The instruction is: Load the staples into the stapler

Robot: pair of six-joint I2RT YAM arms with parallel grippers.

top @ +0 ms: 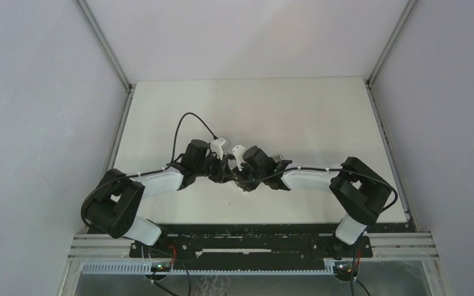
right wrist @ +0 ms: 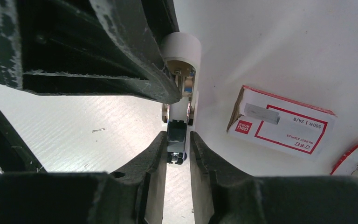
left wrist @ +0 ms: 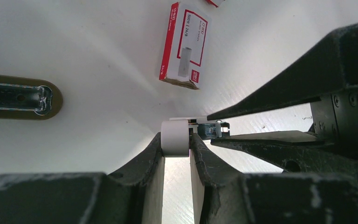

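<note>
the staples [left wrist: 185, 45] lie boxed nearby while left gripper [left wrist: 176, 142] and right gripper [right wrist: 177, 140], both nearly closed, pinch the small white stapler [right wrist: 182, 46]; uneven pulling could wrench it loose.

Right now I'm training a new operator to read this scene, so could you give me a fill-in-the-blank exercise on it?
1. The staples box lies apart, held by ____ gripper.
2. Its white label has a ____ border.
3. The left gripper clamps the ____ rounded end of the small device.
4. The right gripper pinches that device's ____ part.
Missing words: neither; red; white; metal.
</note>
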